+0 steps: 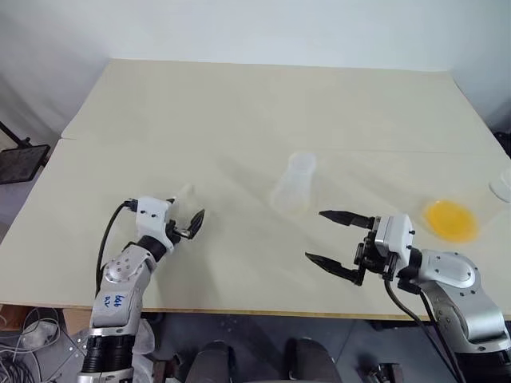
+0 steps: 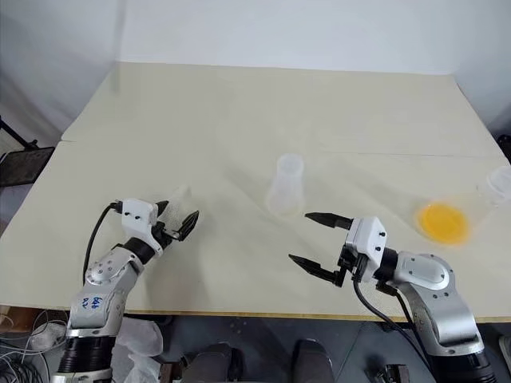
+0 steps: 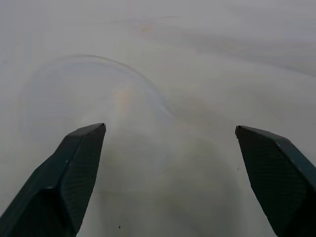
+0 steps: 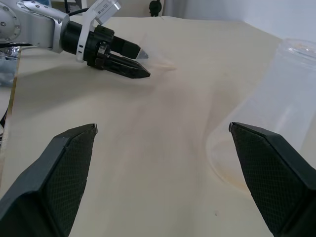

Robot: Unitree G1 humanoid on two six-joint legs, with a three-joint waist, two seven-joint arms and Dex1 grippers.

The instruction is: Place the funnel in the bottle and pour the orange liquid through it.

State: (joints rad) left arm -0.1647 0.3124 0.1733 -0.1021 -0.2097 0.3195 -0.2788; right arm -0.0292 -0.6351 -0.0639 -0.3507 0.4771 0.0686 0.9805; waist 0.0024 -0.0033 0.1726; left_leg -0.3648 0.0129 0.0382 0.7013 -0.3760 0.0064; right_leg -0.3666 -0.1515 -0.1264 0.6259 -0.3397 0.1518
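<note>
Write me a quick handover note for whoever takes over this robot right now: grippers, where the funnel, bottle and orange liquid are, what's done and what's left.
Left gripper: jaws apart, holding nothing, right at the clear funnel lying on the table.
Right gripper: wide open, holding nothing, just short of the bottle.
Bottle: upright mid-table, nothing in its neck.
Orange liquid: in a clear flask at the table's right edge, beyond the right gripper, untouched.
Done: nothing yet.
Left: grasp the funnel, seat it in the bottle's neck, pick up the flask, pour the liquid through.
</note>
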